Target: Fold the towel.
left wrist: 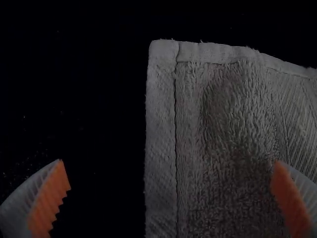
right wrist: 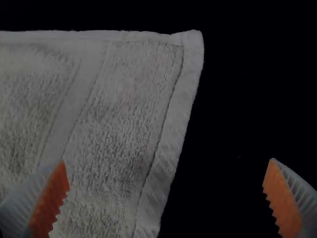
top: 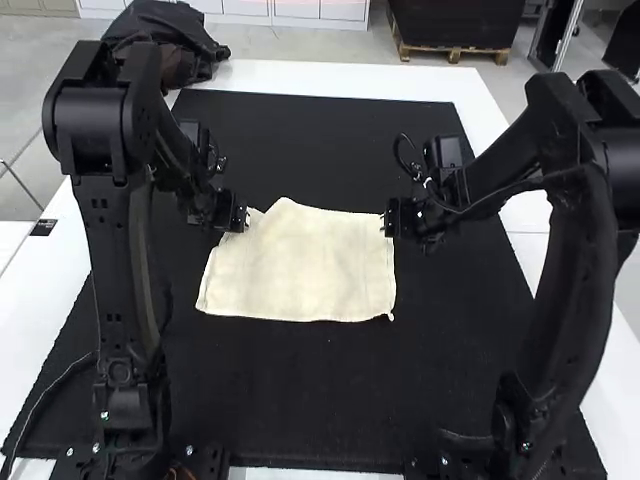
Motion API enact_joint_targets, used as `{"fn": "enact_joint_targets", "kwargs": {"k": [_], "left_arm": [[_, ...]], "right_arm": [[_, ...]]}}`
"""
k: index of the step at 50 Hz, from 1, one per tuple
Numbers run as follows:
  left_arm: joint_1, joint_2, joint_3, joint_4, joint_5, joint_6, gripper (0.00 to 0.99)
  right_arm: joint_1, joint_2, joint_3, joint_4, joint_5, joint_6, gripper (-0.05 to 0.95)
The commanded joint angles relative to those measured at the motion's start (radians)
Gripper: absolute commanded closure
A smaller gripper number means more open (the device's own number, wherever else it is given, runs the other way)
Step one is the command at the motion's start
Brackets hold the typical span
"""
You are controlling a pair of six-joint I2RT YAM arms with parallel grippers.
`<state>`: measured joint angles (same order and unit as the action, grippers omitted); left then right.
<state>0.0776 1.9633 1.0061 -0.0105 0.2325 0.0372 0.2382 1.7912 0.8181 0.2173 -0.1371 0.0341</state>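
The cream towel (top: pixel 300 265) lies mostly flat on the black mat, its far edge rising to a small peak left of centre. At its far left corner is my left gripper (top: pixel 243 222), and at its far right corner my right gripper (top: pixel 388 226). In the left wrist view, the left gripper (left wrist: pixel 171 191) is open above the hemmed edge of the towel (left wrist: pixel 223 134). Likewise open, the right gripper (right wrist: pixel 166 191) straddles the side hem near a corner of the towel (right wrist: pixel 119 109).
The black mat (top: pixel 300 400) covers most of the white table (top: pixel 300 75). Dark fabric (top: pixel 170 40) is heaped at the table's far left corner. A cable (top: pixel 50 390) runs beside the left arm's base.
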Motion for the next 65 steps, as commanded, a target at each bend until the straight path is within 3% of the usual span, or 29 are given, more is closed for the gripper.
{"fn": "enact_joint_targets", "kwargs": {"k": [1, 12, 59, 61, 65], "left_arm": [[0.007, 0.023, 0.019, -0.011, 0.002, 0.001, 0.039], [0.027, 0.026, 0.019, -0.003, 0.002, 0.003, 0.039], [0.021, 0.028, 0.015, 0.043, 0.001, 0.001, 0.043], [0.021, 0.028, 0.014, 0.047, 0.001, 0.001, 0.044], [0.021, 0.028, 0.011, 0.052, -0.007, 0.001, 0.098]], "right_arm": [[0.003, 0.027, 0.032, 0.005, -0.019, 0.004, -0.01], [0.01, 0.074, 0.062, 0.004, -0.042, 0.003, -0.01], [0.044, 0.203, 0.161, 0.005, -0.042, 0.012, -0.01], [0.046, 0.204, 0.167, 0.004, -0.044, 0.013, 0.02], [0.044, 0.206, 0.162, 0.005, -0.042, 0.012, 0.17]]}}
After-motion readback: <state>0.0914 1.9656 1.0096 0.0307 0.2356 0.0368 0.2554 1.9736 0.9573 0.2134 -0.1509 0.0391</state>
